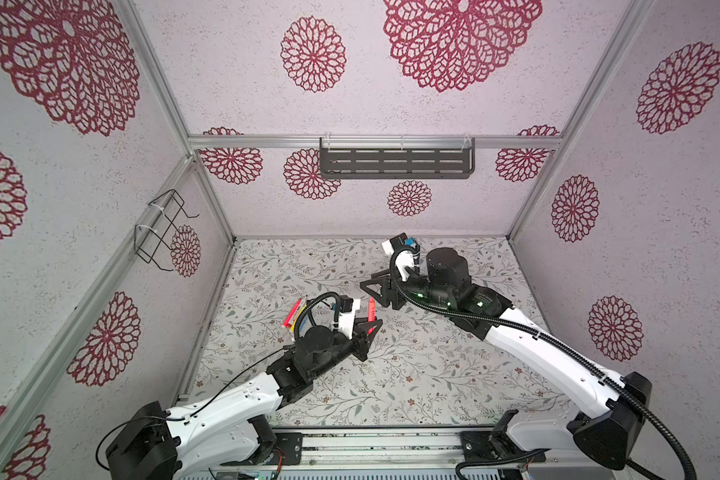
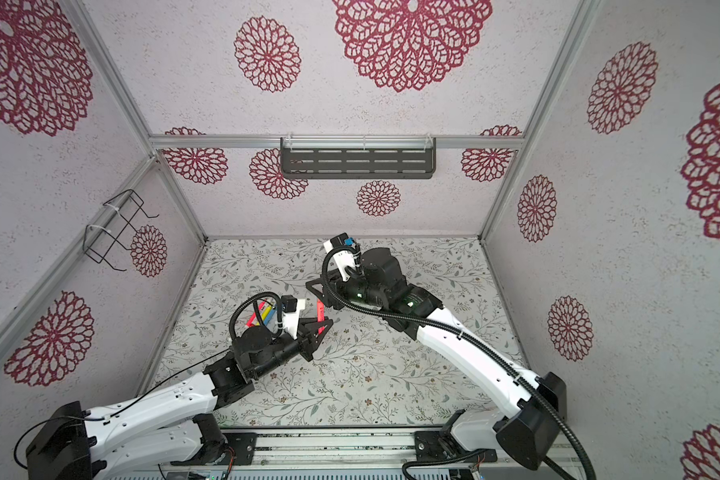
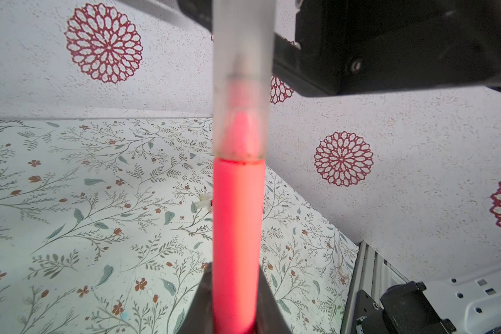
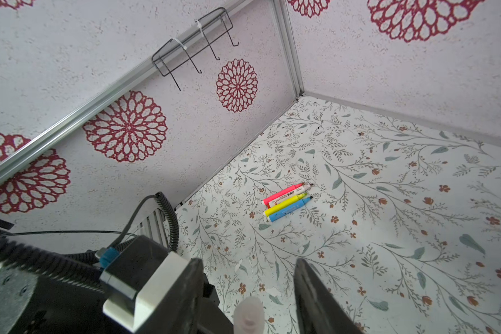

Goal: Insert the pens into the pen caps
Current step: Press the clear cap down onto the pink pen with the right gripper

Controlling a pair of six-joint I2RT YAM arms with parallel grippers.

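In both top views the red pen (image 1: 371,308) is only a thin stroke rising from the left gripper (image 1: 372,326). Its cap cannot be made out there, and the lower end of the pen is covered by the black fingers. The four pens (image 1: 295,314) lying on the table (image 1: 412,374) are half covered in these views by the cable loop (image 1: 314,303) of the left arm, so their colours are difficult to separate. The left wrist view shows more. The left jaws are clenched on the red barrel, which stands straight out from them, and a translucent cap (image 3: 242,86) sits over the tip with its rim meeting the barrel. The far end of this cap is blurred and cut off by the picture edge. Behind the pen, something pale lies on the table, partly hidden by the barrel. The right wrist view shows the right gripper (image 4: 248,261) with its jaws released and spread wide, and the closed end of the cap stands between them. I cannot tell whether a finger touches it. Only this view shows the four pens clearly: pink, a pale one, yellow and blue, side by side near the left wall (image 4: 128,188). The cap holds the tip of the red pen, seen as a reddish shape through the plastic.
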